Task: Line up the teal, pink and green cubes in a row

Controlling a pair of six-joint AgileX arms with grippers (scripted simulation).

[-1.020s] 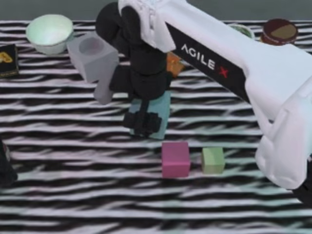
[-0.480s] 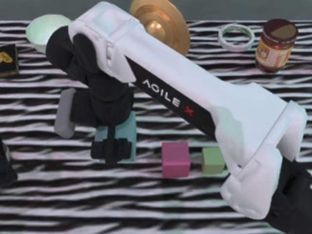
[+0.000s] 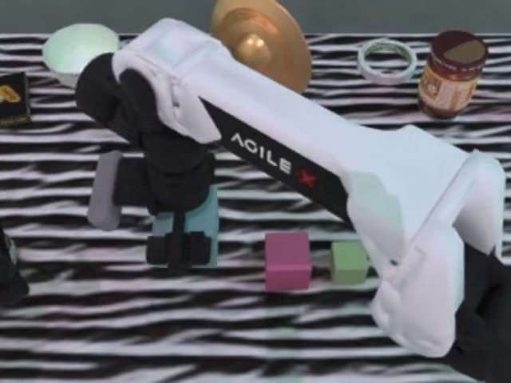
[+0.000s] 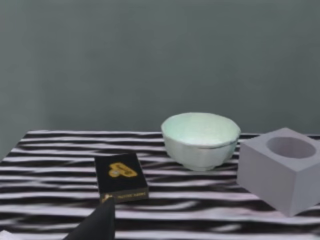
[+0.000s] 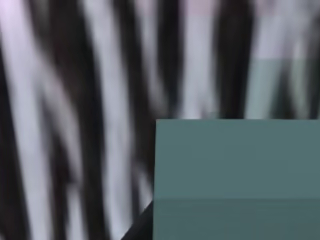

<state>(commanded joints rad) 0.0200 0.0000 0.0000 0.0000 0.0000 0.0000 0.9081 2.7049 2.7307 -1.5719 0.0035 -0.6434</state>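
One cube, the teal cube (image 3: pixel 201 227), held between the right gripper (image 3: pixel 179 248) jaws, has shifted slightly lower-left since half a second ago, nearly level with the pink cube (image 3: pixel 287 260) and green cube (image 3: pixel 349 262); the left gripper (image 3: pixel 8 271) sits parked at the left edge, jaws I cannot tell.

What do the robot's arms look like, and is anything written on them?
The right arm has chunky white shells with black parts at the bends. A black stripe along it says AGILE in white letters, with a red X. Its right gripper is black and blocky. Of the left arm, only a black bit shows at the table's left edge.

Bare striped cloth (image 3: pixel 120 319) near front edge; right arm (image 3: pixel 319 183) spans centre, blocking middle.
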